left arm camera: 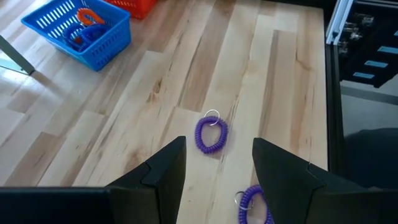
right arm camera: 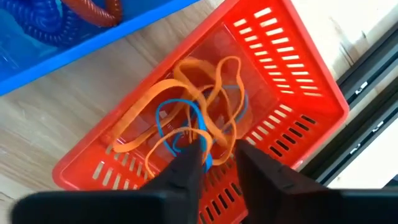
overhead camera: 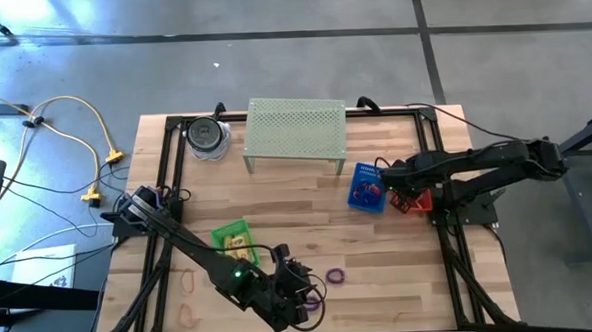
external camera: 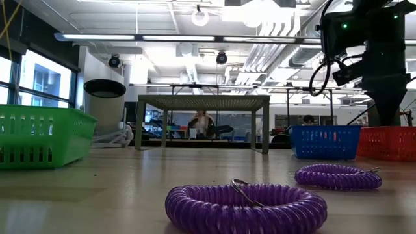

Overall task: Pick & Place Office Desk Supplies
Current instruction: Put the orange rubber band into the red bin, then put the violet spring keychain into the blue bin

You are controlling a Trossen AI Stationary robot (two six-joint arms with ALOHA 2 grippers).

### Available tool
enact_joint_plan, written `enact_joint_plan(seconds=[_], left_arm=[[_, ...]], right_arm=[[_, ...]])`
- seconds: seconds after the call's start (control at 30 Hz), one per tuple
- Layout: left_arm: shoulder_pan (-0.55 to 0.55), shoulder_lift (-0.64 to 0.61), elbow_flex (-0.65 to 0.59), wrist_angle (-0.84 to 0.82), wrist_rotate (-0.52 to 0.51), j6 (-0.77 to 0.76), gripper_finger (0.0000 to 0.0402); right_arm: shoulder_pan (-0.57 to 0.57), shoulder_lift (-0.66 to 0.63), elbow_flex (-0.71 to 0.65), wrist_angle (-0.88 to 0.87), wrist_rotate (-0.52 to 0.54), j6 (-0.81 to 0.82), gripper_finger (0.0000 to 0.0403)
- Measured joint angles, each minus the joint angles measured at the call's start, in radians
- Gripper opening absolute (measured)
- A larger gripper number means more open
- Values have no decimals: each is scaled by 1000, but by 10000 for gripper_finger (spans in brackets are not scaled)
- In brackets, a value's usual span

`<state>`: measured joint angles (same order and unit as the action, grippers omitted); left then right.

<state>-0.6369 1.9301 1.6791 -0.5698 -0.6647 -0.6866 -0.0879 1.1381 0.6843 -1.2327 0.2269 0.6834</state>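
Observation:
My left gripper [left arm camera: 217, 163] is open near the table's near edge, above two purple coil loops. One loop [left arm camera: 211, 134] lies flat just ahead between the fingers, and the other [left arm camera: 255, 205] lies beside one finger. In the low view they are the front loop [external camera: 246, 208] and the loop behind it [external camera: 338, 177]. My right gripper [right arm camera: 221, 158] hovers over the red basket [right arm camera: 292, 74], its fingers a small gap apart. Orange bands [right arm camera: 186, 81] and blue bands [right arm camera: 180, 112] lie tangled on the basket's floor. Yellow packets rest in the green basket [overhead camera: 232, 239]. My right gripper points down into the red basket from above. One fingertip [right arm camera: 193, 163] lines up with a blue band [right arm camera: 202, 140] lying on the basket floor, and I cannot tell how far above it the tip is or whether it touches it. My left gripper touches nothing.
The blue basket [overhead camera: 367, 188], holding coil loops, stands next to the red basket [overhead camera: 415, 201]. The pale-green perforated shelf [overhead camera: 296, 131] and a round container [overhead camera: 207, 137] are at the far edge. Orange bands [overhead camera: 188, 284] lie loose near the left front corner. Bare wood lies mid-table.

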Motion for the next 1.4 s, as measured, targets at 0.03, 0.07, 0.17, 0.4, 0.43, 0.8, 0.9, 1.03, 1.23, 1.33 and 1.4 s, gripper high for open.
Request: enact_joint_plan(seconds=[0.03,0.07,0.17,0.4,0.43,0.8,0.9,1.03,1.23,1.33,1.4], left_arm=[[0,0,0,-2,0,0,177],[0,0,0,-6,0,0,177],[0,0,0,-23,0,0,177],[-2,0,0,-41,65,-3,177],[-7,0,1,-44,78,-3,177],[-108,0,0,-57,44,-105,177],[-132,0,-1,-56,38,-144,177],[-155,15,-2,-53,30,-197,177],[-167,60,-2,-22,45,-233,177],[-170,64,-3,-23,53,-247,177],[-173,64,-3,-17,53,-254,177]], right_arm=[[0,0,0,0,0,0,98],[0,0,0,0,0,0,112],[0,0,8,-7,7,21,143],[35,-1,145,-117,51,111,148],[50,-1,171,-123,43,123,146],[381,-1,274,308,-71,75,131],[488,23,272,525,-73,-5,130],[603,78,272,807,-76,-189,130],[696,215,271,1118,-70,-445,130],[706,292,271,1178,-36,-484,132],[702,340,274,1177,-19,-444,142]])
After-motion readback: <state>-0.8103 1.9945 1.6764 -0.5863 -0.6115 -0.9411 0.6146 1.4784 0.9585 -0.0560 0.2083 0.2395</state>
